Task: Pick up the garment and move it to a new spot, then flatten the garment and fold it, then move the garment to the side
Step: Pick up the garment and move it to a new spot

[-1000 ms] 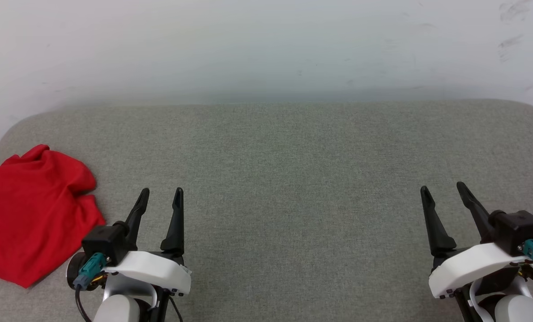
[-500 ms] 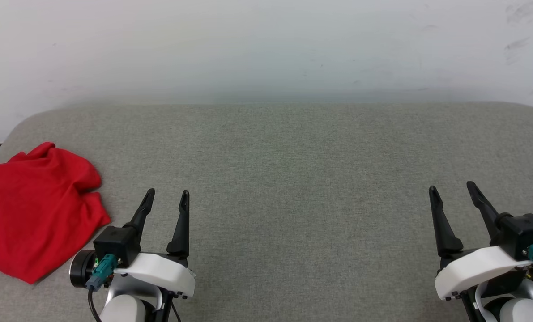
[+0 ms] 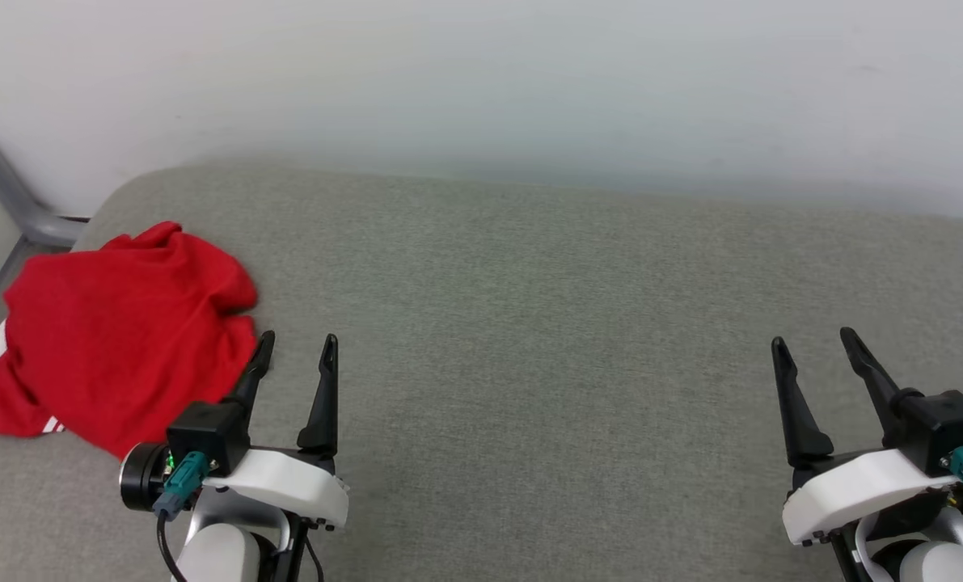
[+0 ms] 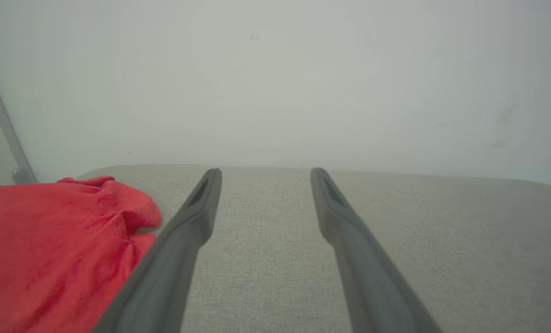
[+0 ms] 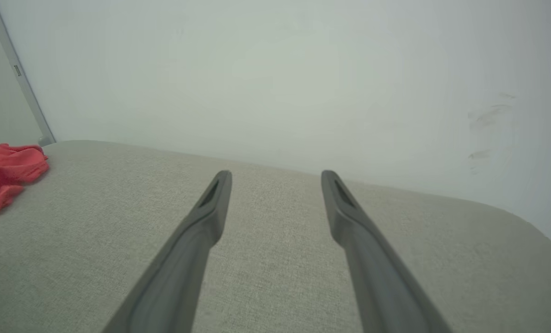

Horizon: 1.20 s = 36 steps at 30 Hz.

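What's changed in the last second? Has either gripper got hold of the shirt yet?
The head camera has swung left, so the garment sits further into the picture. The heap itself has not shifted on the grey cushion. The left gripper now hangs just beside its right edge. Nothing was taken or let go: it and the right gripper stay open and empty.

A bare, lab-like room — grey cloth-covered table [image 3: 530, 323] against a plain white wall [image 3: 481, 81].
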Tool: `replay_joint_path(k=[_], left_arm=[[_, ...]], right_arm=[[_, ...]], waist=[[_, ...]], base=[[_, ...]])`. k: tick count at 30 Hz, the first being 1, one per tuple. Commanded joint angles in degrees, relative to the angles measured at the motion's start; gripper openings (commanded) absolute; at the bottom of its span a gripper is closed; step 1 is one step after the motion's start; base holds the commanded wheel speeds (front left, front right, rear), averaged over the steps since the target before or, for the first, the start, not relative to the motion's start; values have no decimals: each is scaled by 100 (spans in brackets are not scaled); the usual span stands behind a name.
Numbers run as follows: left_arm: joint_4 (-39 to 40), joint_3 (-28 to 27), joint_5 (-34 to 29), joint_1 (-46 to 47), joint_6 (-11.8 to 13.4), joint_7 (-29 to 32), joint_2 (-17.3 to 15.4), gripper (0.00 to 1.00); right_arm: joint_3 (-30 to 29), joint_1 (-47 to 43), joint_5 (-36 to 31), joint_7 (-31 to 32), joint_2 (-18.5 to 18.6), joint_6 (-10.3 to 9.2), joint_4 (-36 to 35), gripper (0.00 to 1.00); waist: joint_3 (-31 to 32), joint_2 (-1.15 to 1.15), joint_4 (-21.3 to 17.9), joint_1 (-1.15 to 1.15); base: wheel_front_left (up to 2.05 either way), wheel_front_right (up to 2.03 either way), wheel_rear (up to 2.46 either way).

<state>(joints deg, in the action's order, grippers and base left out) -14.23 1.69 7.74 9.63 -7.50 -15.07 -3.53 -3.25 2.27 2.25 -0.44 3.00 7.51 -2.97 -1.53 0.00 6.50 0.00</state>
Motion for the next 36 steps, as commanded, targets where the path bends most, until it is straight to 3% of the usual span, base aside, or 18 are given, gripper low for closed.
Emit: replay_joint_path(k=[1, 20, 29, 36], left_arm=[[-7, -15, 13, 58, 2, -15, -16, 100], [60, -417, 86, 9, 27, -15, 43, 100], [118, -571, 66, -81, 24, -15, 54, 100], [197, -705, 71, -98, 23, -15, 56, 100]], right_arm=[[-2, -5, 25, -15, -17, -4, -10, 100], [230, 143, 34, 6, -16, -4, -9, 100], [307, 171, 70, -31, -16, -4, -5, 100], [403, 286, 10, -29, -14, -4, 7, 100]], waist=[[-12, 0, 257, 0], [-9, 0, 1936, 0], [-6, 0, 2362, 0], [-88, 0, 2402, 0]], base=[[0, 0, 0], [0, 0, 0], [0, 0, 0], [0, 0, 0]])
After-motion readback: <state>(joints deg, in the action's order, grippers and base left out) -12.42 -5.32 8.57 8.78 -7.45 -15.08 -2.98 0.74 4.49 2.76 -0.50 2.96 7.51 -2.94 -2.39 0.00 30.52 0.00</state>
